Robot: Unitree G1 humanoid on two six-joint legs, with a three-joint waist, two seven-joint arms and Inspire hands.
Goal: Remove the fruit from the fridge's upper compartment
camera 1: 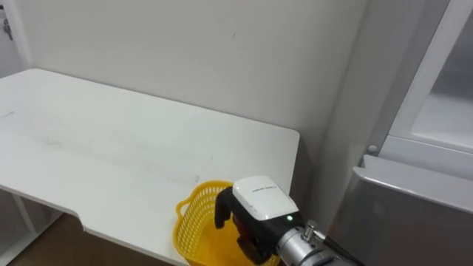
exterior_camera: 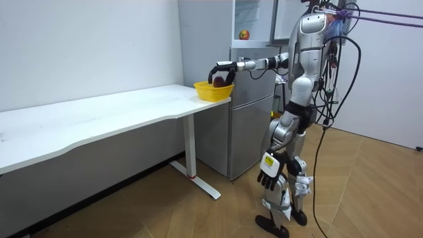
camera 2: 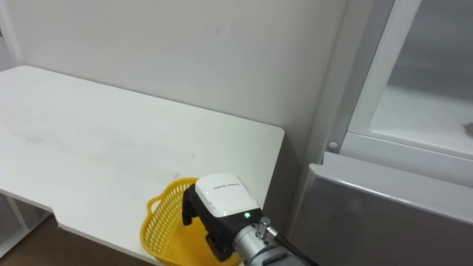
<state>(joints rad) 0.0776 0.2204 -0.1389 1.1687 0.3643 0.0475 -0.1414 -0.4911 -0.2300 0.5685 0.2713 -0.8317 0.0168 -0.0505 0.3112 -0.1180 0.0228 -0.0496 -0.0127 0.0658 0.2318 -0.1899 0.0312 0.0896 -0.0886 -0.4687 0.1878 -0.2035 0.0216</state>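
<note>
A yellow basket [camera 1: 194, 218] stands on the near right corner of the white table [camera 1: 111, 140]. My right hand [camera 1: 259, 203] reaches in from the lower right and hangs over the basket's opening, fingers curled downward. In the room view that right hand [exterior_camera: 221, 69] holds a red fruit [exterior_camera: 218, 81] just inside the basket [exterior_camera: 215, 91]. A second reddish-yellow fruit [exterior_camera: 244, 34] lies on the shelf of the open upper fridge [exterior_camera: 254, 20]. My left hand [exterior_camera: 268, 177] hangs low beside my leg with relaxed fingers.
The grey fridge [camera 1: 414, 214] stands right of the table, its upper compartment [camera 1: 443, 111] open and its lower door shut. A white wall [camera 1: 222, 52] runs behind the table. I stand on wooden floor in front of the fridge.
</note>
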